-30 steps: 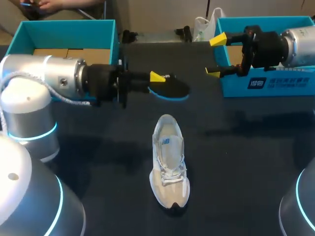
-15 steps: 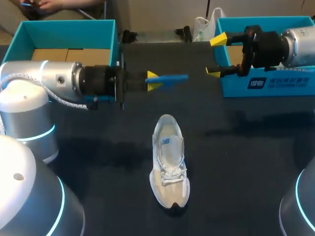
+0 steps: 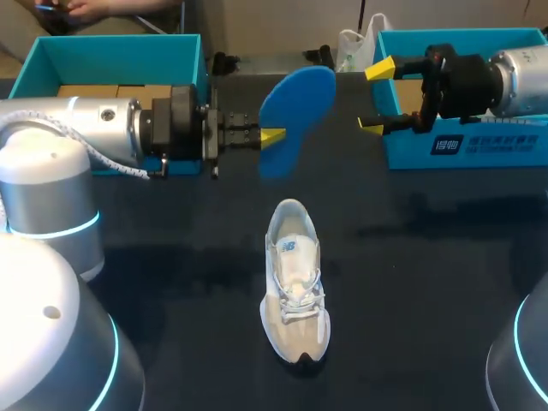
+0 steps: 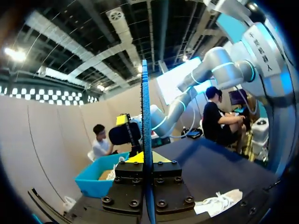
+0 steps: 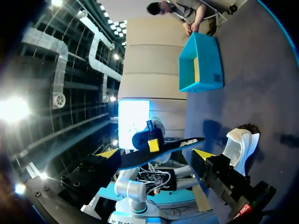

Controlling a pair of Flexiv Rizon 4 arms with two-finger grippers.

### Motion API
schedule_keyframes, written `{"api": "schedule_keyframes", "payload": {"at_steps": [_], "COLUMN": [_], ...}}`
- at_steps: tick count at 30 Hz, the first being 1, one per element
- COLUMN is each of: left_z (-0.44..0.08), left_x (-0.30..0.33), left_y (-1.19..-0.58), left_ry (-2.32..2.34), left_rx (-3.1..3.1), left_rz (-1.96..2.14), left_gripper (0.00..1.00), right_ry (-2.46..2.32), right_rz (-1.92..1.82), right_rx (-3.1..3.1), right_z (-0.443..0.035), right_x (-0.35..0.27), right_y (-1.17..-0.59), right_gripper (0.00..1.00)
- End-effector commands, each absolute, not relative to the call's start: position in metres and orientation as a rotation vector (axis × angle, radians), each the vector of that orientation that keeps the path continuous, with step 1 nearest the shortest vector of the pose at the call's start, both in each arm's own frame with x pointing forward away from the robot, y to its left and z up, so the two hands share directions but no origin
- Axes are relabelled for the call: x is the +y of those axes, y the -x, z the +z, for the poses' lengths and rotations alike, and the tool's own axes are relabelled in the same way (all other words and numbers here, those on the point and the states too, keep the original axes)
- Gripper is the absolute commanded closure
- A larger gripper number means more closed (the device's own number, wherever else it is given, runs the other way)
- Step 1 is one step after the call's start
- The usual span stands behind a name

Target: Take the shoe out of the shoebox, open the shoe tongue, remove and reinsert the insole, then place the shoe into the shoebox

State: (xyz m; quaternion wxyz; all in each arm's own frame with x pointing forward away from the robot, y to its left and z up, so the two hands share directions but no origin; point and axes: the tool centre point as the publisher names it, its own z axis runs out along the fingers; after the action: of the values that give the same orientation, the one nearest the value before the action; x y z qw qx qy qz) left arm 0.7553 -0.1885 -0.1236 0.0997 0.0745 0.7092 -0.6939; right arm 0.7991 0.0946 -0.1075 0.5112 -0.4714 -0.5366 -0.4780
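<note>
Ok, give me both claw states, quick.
Left claw: shut on the insole.
Right claw: open, holding nothing.

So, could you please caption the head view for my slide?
Left gripper holds the blue insole aloft beyond the white shoe; right gripper open.

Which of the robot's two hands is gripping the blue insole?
The left hand: it clamps the blue insole. The right hand, by the right-side shoebox, is open and empty.
</note>
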Motion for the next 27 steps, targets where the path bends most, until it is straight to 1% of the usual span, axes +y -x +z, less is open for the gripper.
{"api": "schedule_keyframes", "payload": {"at_steps": [1, 5, 12, 19, 27], "left_z": [-0.119, -0.119, -0.131, -0.139, -0.142], "left_x": [-0.190, -0.190, -0.180, -0.173, -0.170], "left_y": [-0.748, -0.748, -0.770, -0.776, -0.776], "left_ry": [0.038, 0.038, 0.639, 0.981, 1.479], "left_rx": [2.233, 2.233, 2.334, 2.377, 2.310], "left_rz": [-2.046, -2.046, -2.333, -2.456, -2.578], "left_gripper": [1.00, 1.00, 1.00, 1.00, 1.00], "right_ry": [1.136, 1.136, 1.136, 1.136, 1.136], "right_rz": [-1.151, -1.151, -1.151, -1.151, -1.151], "right_rx": [-1.291, -1.291, -1.291, -1.291, -1.291], "right_z": [-0.108, -0.108, -0.108, -0.108, -0.108], "right_x": [0.096, 0.096, 0.096, 0.096, 0.096], "right_y": [-0.799, -0.799, -0.799, -0.799, -0.799], "right_gripper": [0.00, 0.00, 0.00, 0.00, 0.00]}}
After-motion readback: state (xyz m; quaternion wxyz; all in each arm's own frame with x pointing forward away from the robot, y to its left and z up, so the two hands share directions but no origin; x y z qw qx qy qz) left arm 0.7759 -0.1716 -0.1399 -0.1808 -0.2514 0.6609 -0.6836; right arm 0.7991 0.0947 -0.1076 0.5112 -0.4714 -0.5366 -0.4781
